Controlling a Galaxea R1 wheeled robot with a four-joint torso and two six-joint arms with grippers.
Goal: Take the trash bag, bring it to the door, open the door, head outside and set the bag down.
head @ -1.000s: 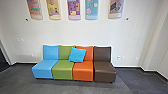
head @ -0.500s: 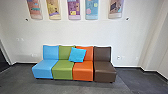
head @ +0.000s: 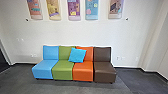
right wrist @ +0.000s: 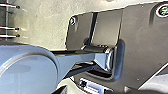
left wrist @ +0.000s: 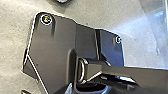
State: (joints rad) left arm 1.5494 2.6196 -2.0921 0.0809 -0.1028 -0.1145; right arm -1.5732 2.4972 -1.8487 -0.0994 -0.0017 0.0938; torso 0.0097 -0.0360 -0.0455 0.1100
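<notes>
A dark panel [head: 3, 62] with a pale frame beside it stands at the left edge of the head view; whether it is a door, I cannot tell. Under my left wrist lie my own dark base plate and jointed bar, with pale floor around them. My right wrist looks down on the same plate from the other side, past a large rounded grey-blue part of my own body. How either gripper stands, and whether it holds anything, I cannot tell.
Ahead, a four-part seat [head: 83, 71] in blue, green, orange and brown stands against a white wall [head: 82, 32], a blue cushion [head: 77, 55] on it. Coloured panels [head: 74, 10] hang above. Several thin rods [right wrist: 10, 28] poke in over the floor near my right wrist.
</notes>
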